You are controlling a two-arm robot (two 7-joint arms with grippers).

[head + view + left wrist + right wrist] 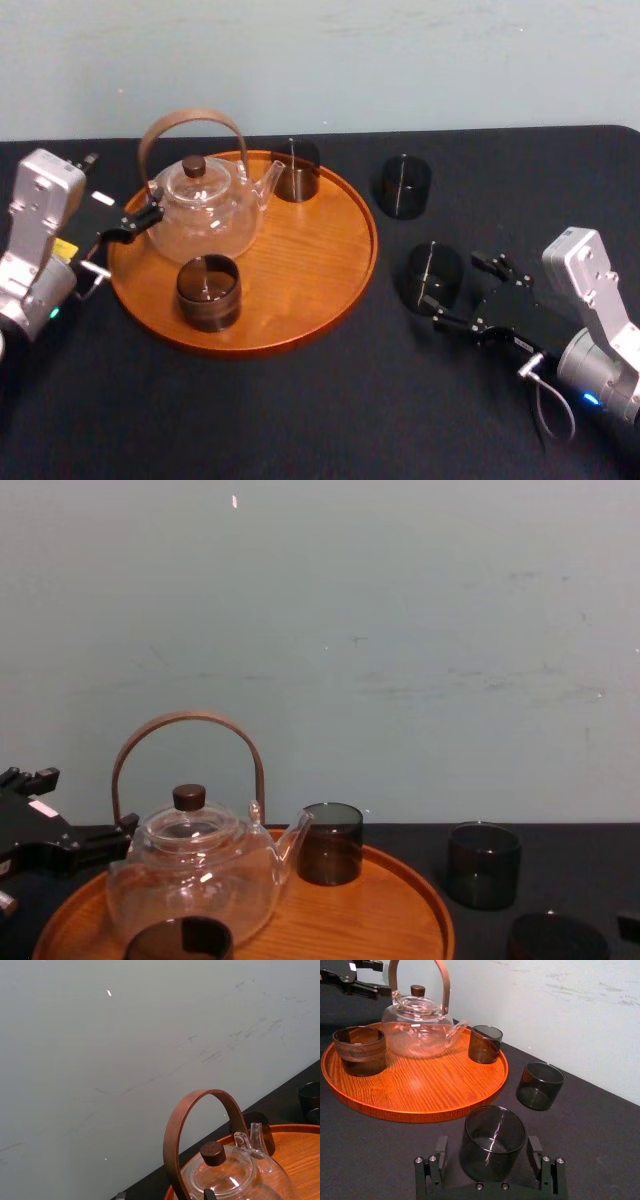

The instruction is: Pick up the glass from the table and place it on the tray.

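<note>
A dark smoked glass [433,272] stands upright on the black table [330,410], just right of the round orange-brown tray [340,290]. My right gripper [452,281] is open just short of it. In the right wrist view the glass [493,1132] appears between the fingers [440,1157] with a small gap on both sides. My left gripper [128,225] hangs open over the tray's left rim, beside the teapot.
The tray holds a glass teapot [205,205] with a wooden hoop handle and two dark glasses, one at the back [296,170] and one at the front [208,292]. Another dark glass [403,186] stands on the table behind the one just ahead of my right gripper. Bare wood lies on the tray's right half.
</note>
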